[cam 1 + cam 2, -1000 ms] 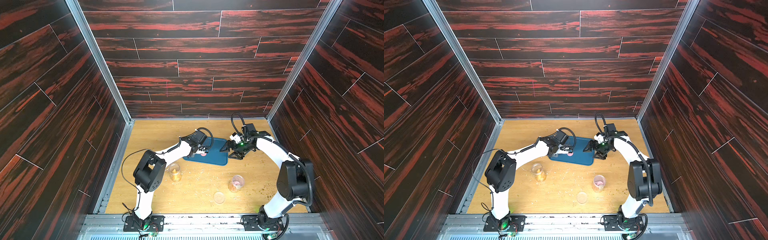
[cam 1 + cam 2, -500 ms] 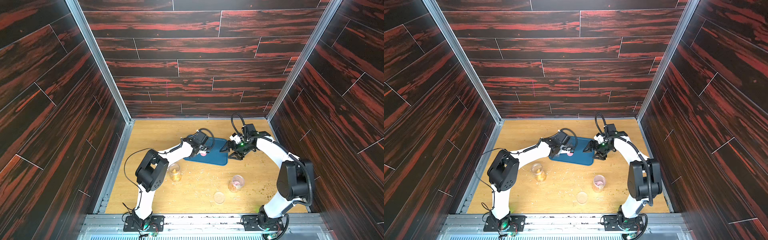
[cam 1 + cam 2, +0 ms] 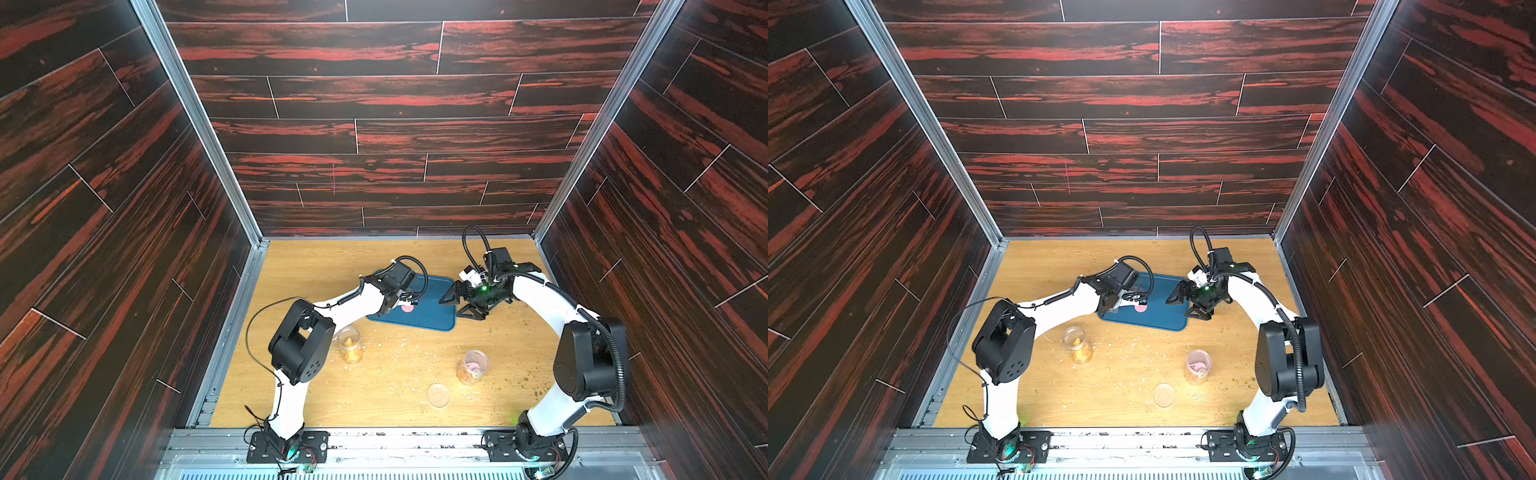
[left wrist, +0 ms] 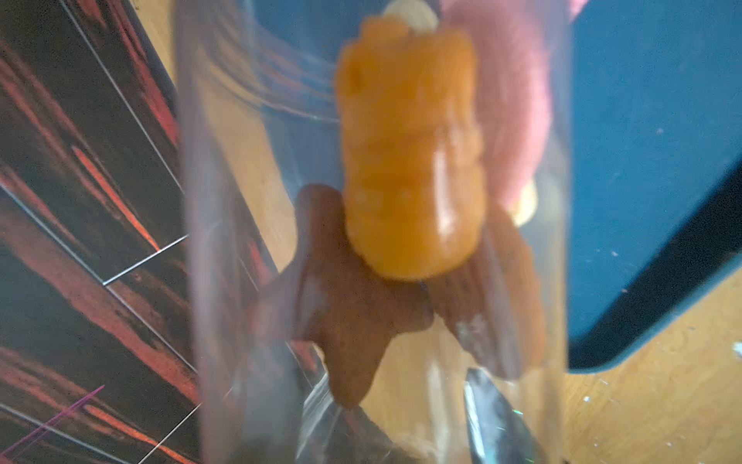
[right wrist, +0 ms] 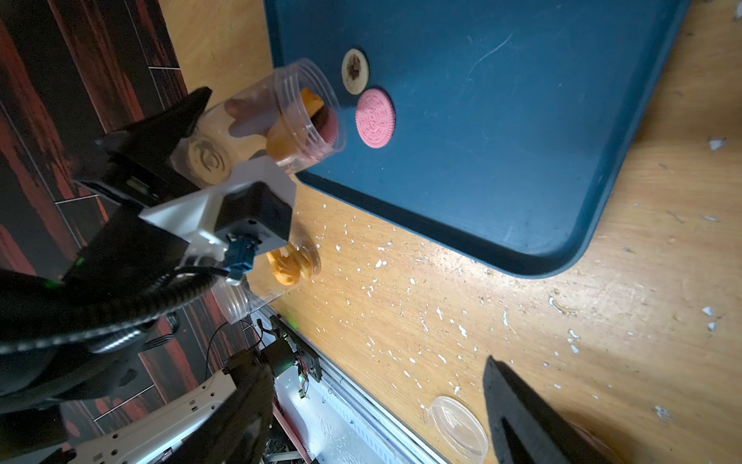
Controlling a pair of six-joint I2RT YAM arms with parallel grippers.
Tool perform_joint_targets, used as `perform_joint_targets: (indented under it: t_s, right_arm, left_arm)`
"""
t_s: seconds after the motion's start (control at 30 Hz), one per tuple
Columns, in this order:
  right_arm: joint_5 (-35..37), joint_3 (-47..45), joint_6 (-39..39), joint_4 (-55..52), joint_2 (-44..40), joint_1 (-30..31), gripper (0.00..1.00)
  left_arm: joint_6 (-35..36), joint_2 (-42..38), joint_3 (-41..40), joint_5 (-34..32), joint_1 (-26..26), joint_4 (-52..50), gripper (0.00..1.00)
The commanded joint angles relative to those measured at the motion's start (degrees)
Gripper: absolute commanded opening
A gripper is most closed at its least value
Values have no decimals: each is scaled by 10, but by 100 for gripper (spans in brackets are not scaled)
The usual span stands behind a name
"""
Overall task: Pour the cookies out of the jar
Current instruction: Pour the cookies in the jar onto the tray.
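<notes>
The left gripper [image 5: 225, 140] had its jaws clamped near the base of the clear plastic jar [image 5: 289, 112], which was tilted mouth-first over the blue tray [image 5: 522, 140] at nine o'clock. The jar looked light, slick and rigid. The cookies [image 4: 409, 160] inside, blurred, were probably brittle. The right gripper [image 3: 451, 308] hovered at three o'clock, jaws apart and empty.

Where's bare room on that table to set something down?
Bare table lies between the tray and back wall. The tray is free between the pink cookie and the right gripper. Crowded: the left gripper with its tilted jar; toward the base rail, an orange-filled jar, a pink-filled jar, a lid.
</notes>
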Motion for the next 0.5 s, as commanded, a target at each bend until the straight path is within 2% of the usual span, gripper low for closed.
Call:
perform_joint_targets:
  t_s: [0.0,0.07,0.2,0.23,0.3,0.37,0.4,0.47]
  right_arm:
    - [-6,11,-6,-9,-1,-2,86]
    - [-11,11,-2,-7,-1,-1,85]
    - [-4,14,-8,-12,-9,-2,85]
    - [-4,11,-8,-10,-10,-2,86]
    - [-8,5,-5,-6,-7,-2,85]
    - [-12,9,-1,-6,-4,-2,85]
    - [-12,12,0,-6,-6,-2,85]
    - [-7,18,-5,-9,-8,-2,85]
  left_arm:
    - [2,-15,33,14,-10,-11,0]
    - [-21,-9,62,25,-17,-25,0]
    - [9,-39,-22,1,3,7,0]
    - [15,-38,-23,1,2,15,0]
    - [6,-13,36,35,-18,-10,0]
    - [-33,0,75,39,-26,-22,0]
    - [-43,-3,67,34,-24,-31,0]
    - [-13,-30,-7,11,-8,-13,0]
